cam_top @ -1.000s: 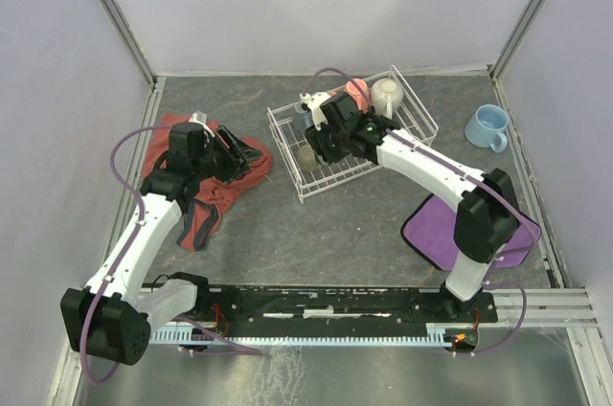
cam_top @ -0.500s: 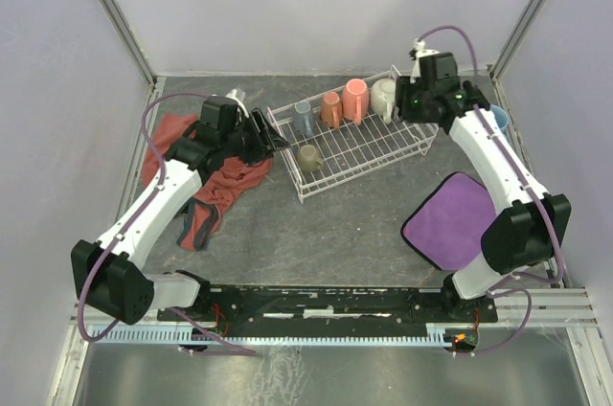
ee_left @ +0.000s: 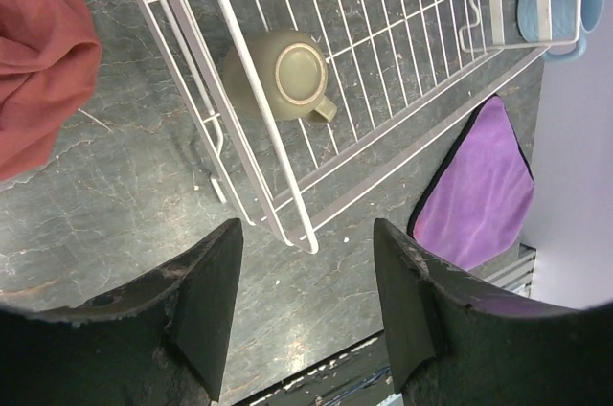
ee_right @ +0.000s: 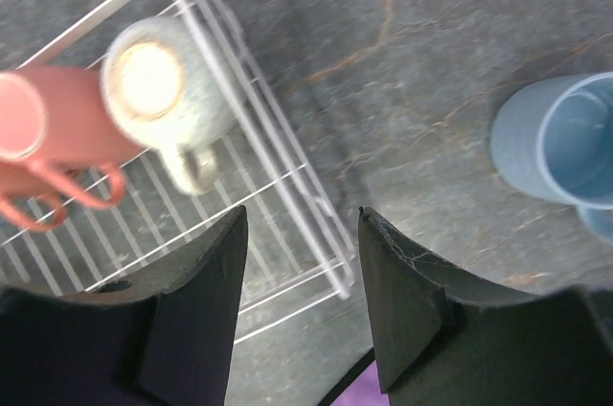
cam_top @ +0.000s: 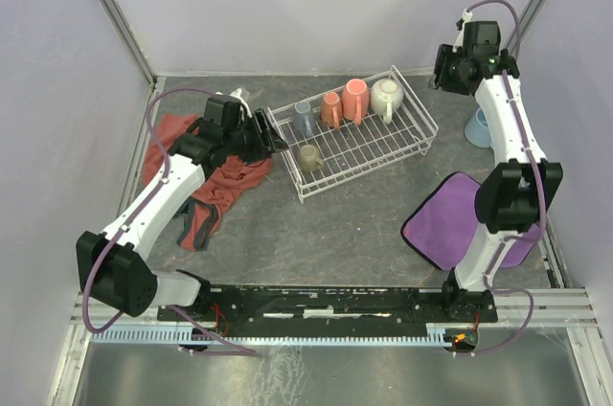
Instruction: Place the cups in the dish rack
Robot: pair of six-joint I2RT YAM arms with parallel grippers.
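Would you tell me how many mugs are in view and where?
6. Five in the rack: grey-blue mug, orange mug, salmon mug and cream mug along its far side, olive mug nearer. The light blue mug stands on the table to its right.

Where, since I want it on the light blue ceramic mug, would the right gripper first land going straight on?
Likely the white wire dish rack's end rim, or dark table beside it; depth unclear. The light blue ceramic mug sits well aside from the right gripper's line.
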